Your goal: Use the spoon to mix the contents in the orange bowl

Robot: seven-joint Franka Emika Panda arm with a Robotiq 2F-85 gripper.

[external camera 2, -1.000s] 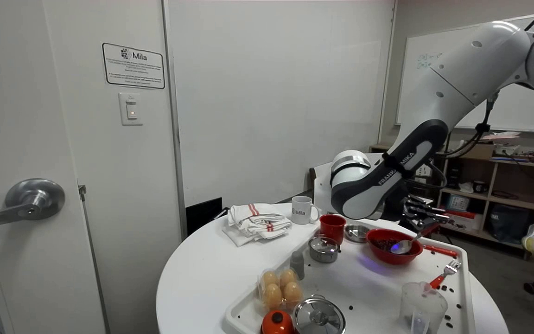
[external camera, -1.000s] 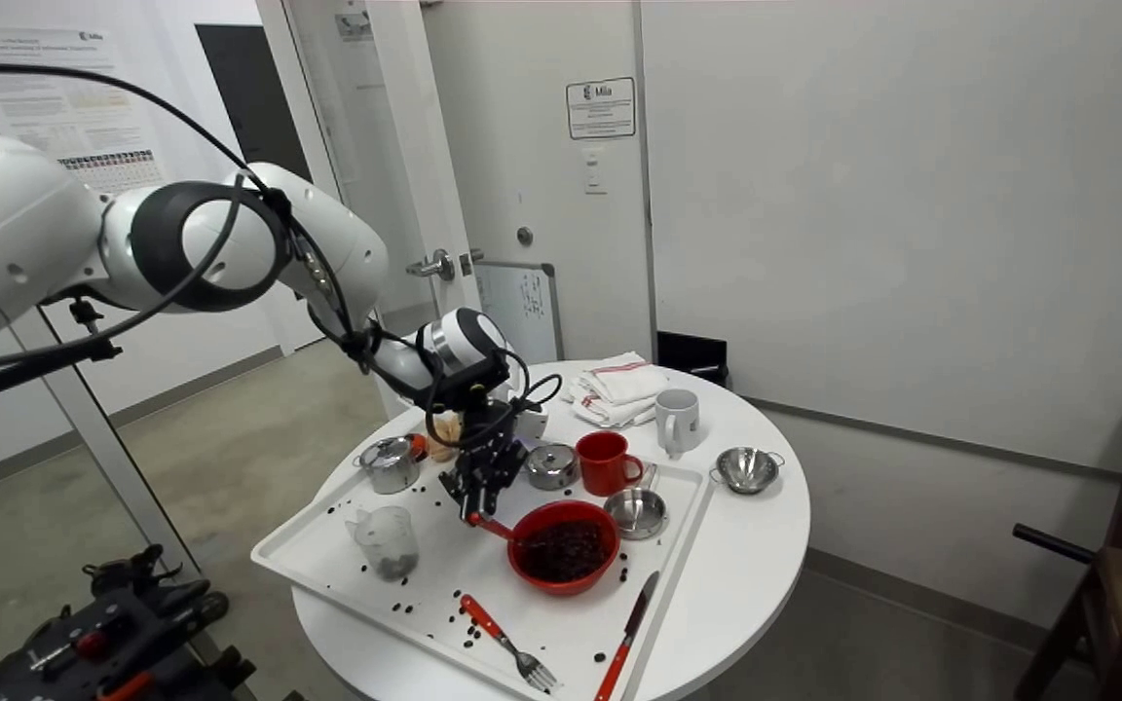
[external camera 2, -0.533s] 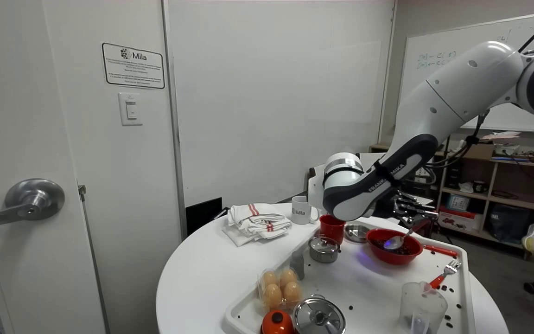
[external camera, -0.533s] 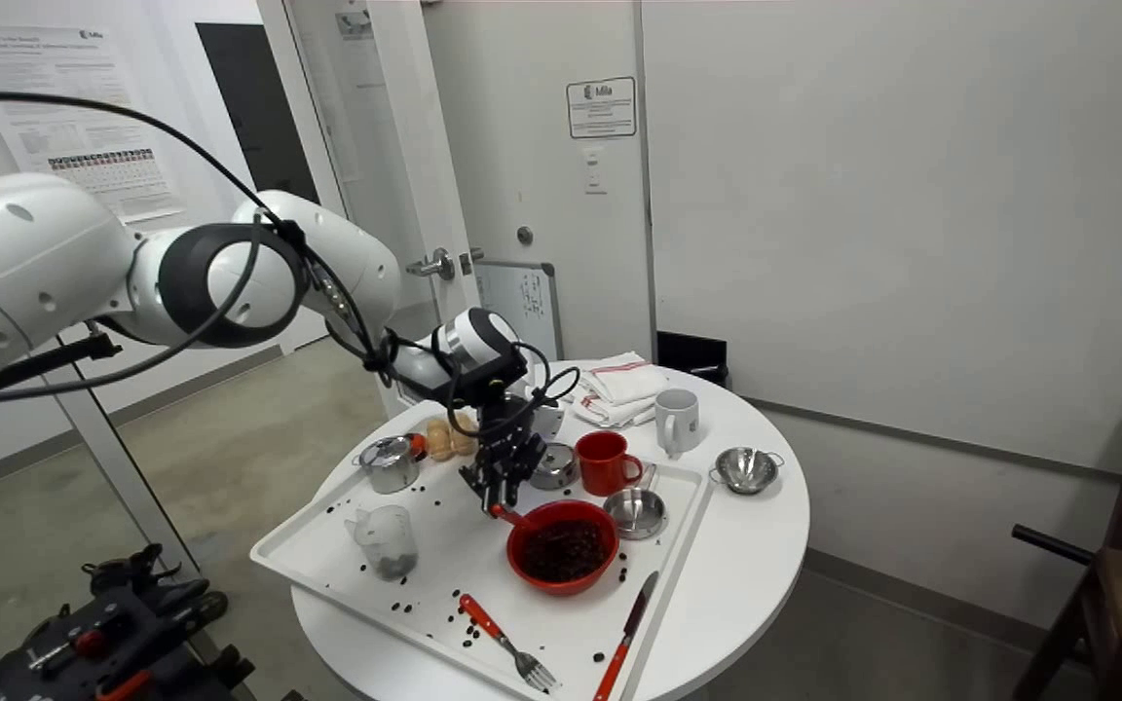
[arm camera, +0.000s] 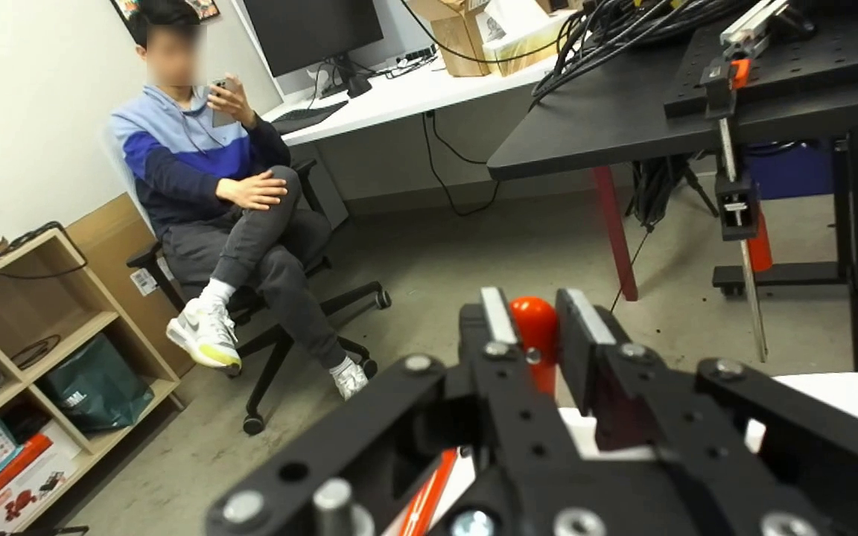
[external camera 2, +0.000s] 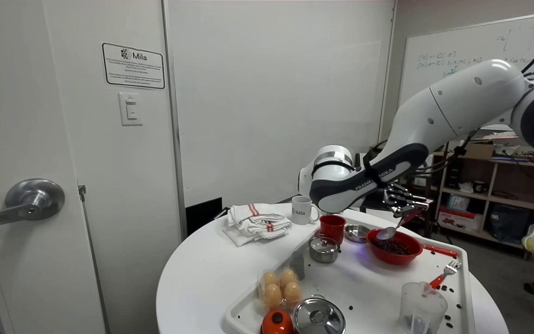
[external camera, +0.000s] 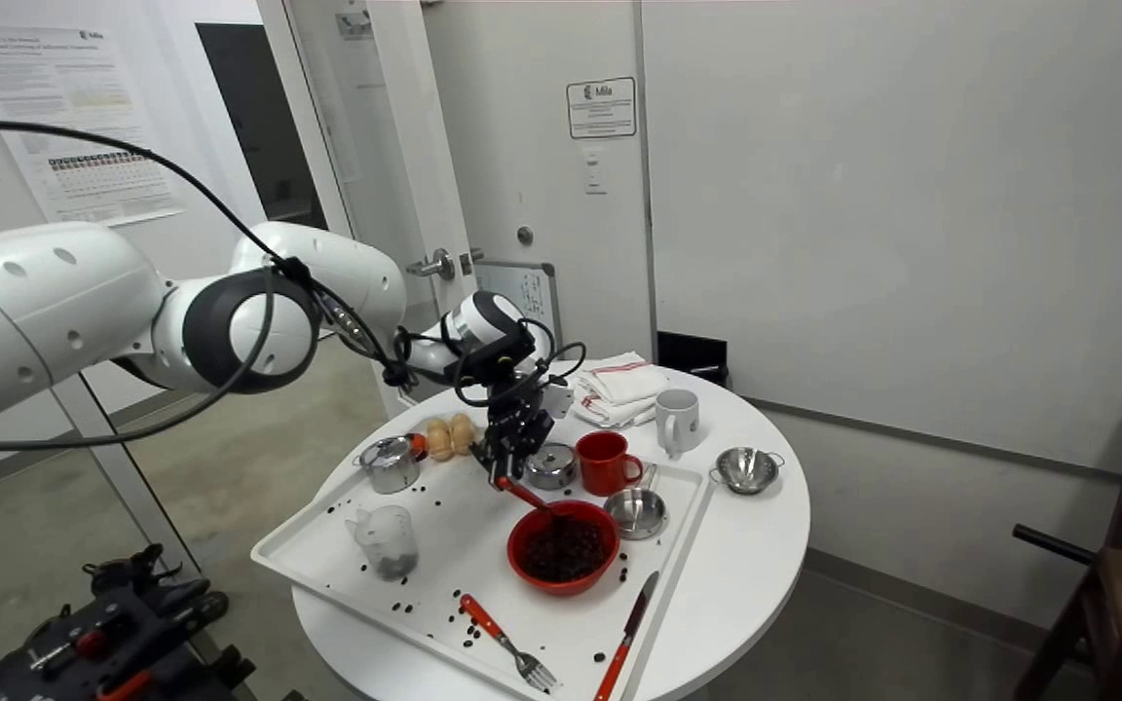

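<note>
Spoon, in an exterior view: your gripper is pinching the red handle near its end, and the handle is slanting over the rear rim of the orange bowl. A steel pan is standing just beside the bowl, toward the right edge of the tray, so by stroking broadly rightward you are risking a knock; wider room is lying toward the left corner, as far as the measuring jug.

In an exterior view, the metal head is lying aslant within the bowl's outline, close to the rim; whether it is touching the dark contents is remaining unclear. By pressing on the wall, you could be sliding the bowl or flinging contents past the tray's far edge.

In the wrist view, the fingers are flanking the handle's tip; gripped there, the spoon could be twisting under load.
</note>
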